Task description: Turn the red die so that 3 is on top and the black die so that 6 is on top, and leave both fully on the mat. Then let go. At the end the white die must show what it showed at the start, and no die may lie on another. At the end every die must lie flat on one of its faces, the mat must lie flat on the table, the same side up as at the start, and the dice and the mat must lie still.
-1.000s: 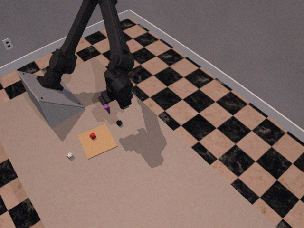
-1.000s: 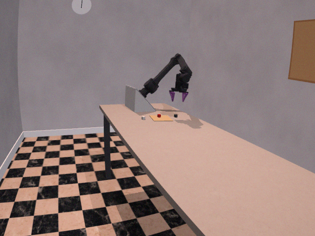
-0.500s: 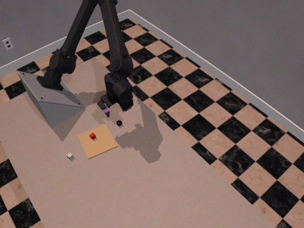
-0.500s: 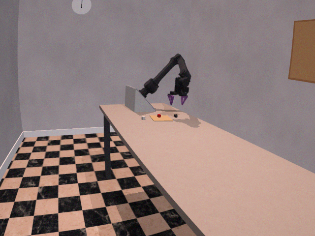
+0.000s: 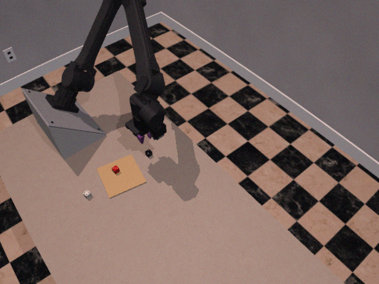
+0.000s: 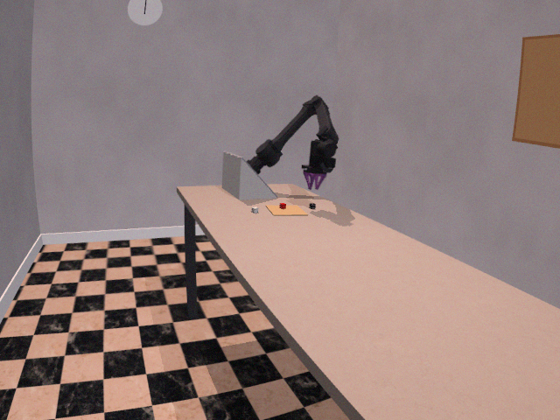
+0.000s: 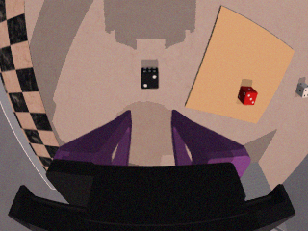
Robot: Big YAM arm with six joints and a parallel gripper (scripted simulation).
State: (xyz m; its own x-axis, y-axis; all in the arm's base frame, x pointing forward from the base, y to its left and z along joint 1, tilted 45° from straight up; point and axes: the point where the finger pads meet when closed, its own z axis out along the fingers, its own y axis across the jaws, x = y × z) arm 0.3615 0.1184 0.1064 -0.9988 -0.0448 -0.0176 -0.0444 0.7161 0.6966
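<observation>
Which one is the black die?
On the long table, find the flat orange-yellow mat. The black die sits just off it, nearest the purple fingers; the red die is on it.

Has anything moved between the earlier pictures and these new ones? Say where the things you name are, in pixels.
The purple fingers (image 5: 145, 138) (image 6: 314, 187) moved closer together, narrowing the gap between them. They took hold of nothing and let go of nothing. The red die (image 5: 115, 169) (image 6: 283, 206) (image 7: 247, 95), black die (image 5: 148, 152) (image 6: 312, 206) (image 7: 149, 78), white die (image 5: 87, 193) (image 6: 255, 210) (image 7: 302, 89) and mat (image 5: 122, 180) (image 6: 289, 211) (image 7: 231, 67) stayed put.
</observation>
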